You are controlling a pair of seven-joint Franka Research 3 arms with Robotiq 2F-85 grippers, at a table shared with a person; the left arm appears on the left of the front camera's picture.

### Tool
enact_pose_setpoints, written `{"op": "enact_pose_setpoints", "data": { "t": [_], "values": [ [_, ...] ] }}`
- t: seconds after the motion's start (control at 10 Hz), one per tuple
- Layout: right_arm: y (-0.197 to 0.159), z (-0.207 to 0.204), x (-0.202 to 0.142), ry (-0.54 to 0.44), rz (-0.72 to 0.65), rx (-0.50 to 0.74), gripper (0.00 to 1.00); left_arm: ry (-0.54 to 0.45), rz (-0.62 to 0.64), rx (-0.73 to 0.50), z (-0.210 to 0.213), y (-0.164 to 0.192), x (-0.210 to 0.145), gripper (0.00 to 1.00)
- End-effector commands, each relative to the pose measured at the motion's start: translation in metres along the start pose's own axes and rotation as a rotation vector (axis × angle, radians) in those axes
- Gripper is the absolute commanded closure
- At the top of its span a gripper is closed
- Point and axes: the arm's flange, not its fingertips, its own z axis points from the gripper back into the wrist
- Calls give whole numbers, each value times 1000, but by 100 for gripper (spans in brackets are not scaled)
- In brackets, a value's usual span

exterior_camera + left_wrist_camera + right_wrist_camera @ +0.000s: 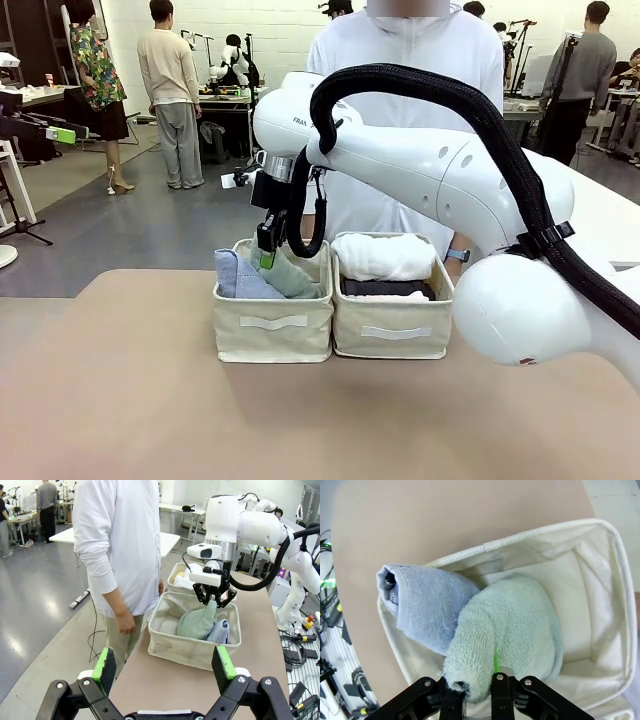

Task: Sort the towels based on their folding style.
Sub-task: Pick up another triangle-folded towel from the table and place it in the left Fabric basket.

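My right gripper (265,246) is shut on the tip of the sage green cone-folded towel (290,275), which rests inside the left beige bin (272,335). In the right wrist view the fingers (451,696) pinch the narrow end of the green towel (520,625), and the lavender-blue towel (425,607) lies beside it, touching it. The right bin (390,330) holds a white rolled towel (385,257) on top of a dark grey one (388,288). My left gripper (165,666) stands open off the table's far edge, facing the bin (192,647) and the right gripper (215,596).
A person in a white shirt (400,60) stands close behind both bins, one hand (125,622) hanging at the table's edge. The tan tabletop (120,400) stretches in front of the bins. My right arm's large white link (520,300) hangs over the table's right side.
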Motion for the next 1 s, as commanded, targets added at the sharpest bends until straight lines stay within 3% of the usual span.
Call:
{"op": "enact_pose_setpoints", "data": {
  "t": [0.0, 0.4, 0.5, 0.6, 0.7, 0.8, 0.9],
  "values": [
    [-22, -3, 21, 12, -3, 12, 82, -17, -1, 7, 0, 0, 1, 0],
    [-32, -12, 27, 42, 28, 12, 82, -17, -1, 7, 0, 0, 1, 0],
    [-31, -13, 27, 50, 41, 1, 24, -17, -1, 7, 0, 0, 1, 0],
    [-31, -12, 27, 49, 41, -2, 24, -17, -1, 7, 0, 0, 1, 0],
    [-31, -13, 27, 45, 38, 1, 0, -17, -1, 7, 0, 0, 1, 0],
    [-31, -13, 27, 46, 40, 1, 20, -17, -1, 7, 0, 0, 1, 0],
    [-31, -14, 26, 47, 39, 3, 0, -17, -1, 7, 0, 0, 1, 0]
  ]
}}
